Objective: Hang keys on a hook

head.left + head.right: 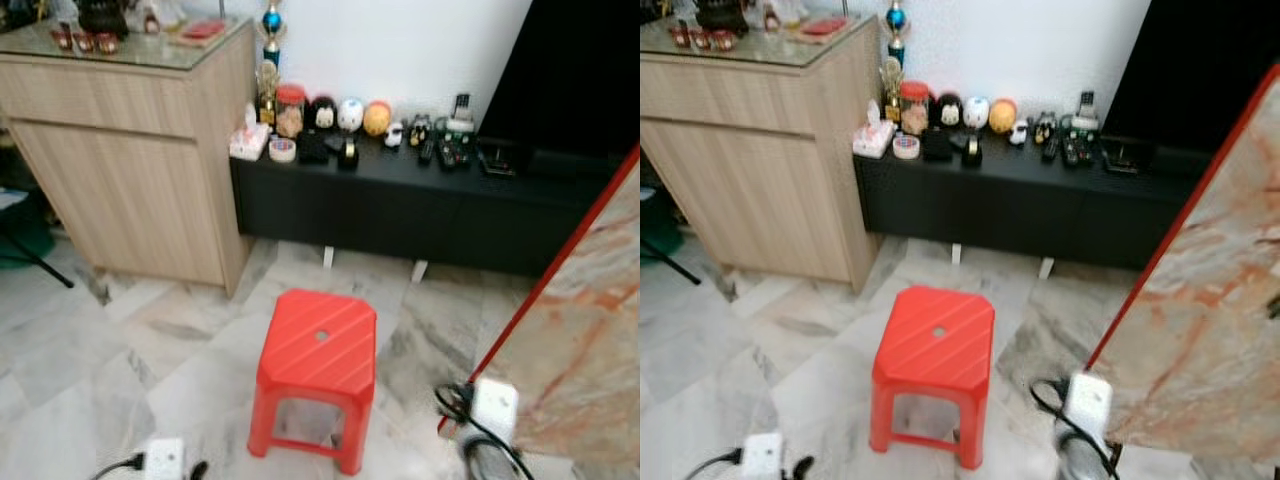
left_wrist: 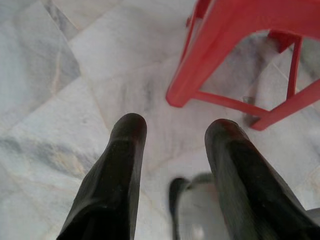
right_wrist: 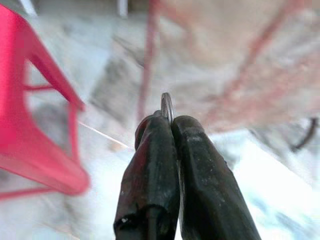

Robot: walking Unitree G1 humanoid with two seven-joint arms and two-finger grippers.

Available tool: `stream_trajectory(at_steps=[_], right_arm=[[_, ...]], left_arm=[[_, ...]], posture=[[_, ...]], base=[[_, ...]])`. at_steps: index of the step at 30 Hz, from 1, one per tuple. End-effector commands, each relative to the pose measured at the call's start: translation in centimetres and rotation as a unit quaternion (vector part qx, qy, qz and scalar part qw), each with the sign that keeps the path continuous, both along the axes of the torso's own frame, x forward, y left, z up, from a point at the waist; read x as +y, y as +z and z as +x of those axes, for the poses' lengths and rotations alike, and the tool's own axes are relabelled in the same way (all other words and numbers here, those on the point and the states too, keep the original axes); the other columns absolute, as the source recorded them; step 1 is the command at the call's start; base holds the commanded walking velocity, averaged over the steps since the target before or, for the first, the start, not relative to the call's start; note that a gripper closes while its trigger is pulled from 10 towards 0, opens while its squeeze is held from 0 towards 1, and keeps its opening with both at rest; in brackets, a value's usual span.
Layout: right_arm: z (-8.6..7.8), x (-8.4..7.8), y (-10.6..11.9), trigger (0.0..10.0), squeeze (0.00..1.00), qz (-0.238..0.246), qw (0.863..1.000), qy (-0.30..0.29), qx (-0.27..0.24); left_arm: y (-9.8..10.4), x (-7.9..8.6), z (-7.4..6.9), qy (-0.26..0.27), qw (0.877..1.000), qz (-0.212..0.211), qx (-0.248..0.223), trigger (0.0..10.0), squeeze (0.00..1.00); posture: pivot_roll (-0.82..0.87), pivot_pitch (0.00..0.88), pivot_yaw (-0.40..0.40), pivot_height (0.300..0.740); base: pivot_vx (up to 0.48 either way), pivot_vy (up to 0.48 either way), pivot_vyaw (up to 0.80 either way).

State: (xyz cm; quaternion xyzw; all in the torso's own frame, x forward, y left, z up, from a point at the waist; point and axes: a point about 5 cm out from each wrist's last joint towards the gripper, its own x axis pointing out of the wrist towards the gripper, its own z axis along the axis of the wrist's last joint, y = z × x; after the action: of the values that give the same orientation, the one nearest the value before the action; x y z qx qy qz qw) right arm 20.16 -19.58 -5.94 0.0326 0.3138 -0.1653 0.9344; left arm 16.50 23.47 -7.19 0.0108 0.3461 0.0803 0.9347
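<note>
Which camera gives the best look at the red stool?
The left eye view: the red stool stands whole on the marble floor, seat and legs visible. The right eye view shows nearly the same. The left wrist view catches its legs beyond the open left gripper; the right wrist view blurs it.

Head stereo pair looking fwd and down from standing height, both framing red stool [image 1: 318, 375] and black cabinet [image 1: 400, 205]. Wrist cams pointing low at marble floor [image 2: 60, 90], close in, each also catching stool [image 3: 30, 125].
</note>
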Motion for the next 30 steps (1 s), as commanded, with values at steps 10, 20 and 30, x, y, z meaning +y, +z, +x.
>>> stream_trajectory(at_steps=[10, 20, 30], right_arm=[[-0.5, 0.6, -0.6, 10.0, 0.00, 0.023, 0.999, -0.023, 0.001], [0.6, 0.3, 0.3, 10.0, 0.00, 0.021, 0.999, -0.036, -0.030], [0.9, 0.4, 0.6, 10.0, 0.00, 0.020, 0.998, -0.035, -0.045]], left_arm=[[-0.1, 0.1, -0.2, -0.006, 1.000, 0.004, 0.005, 10.0, 0.00], [0.0, 0.0, 0.1, -0.008, 1.000, 0.004, 0.003, 10.0, 0.00], [0.0, -0.1, 0.1, -0.009, 1.000, 0.002, 0.003, 10.0, 0.00]], posture=[[0.09, 0.040, -0.089, 0.709], [0.08, 0.045, -0.087, 0.709], [0.08, 0.047, -0.089, 0.709]], base=[[0.000, -0.362, 0.00], [0.000, -0.288, 0.00], [0.000, -0.279, 0.00]])
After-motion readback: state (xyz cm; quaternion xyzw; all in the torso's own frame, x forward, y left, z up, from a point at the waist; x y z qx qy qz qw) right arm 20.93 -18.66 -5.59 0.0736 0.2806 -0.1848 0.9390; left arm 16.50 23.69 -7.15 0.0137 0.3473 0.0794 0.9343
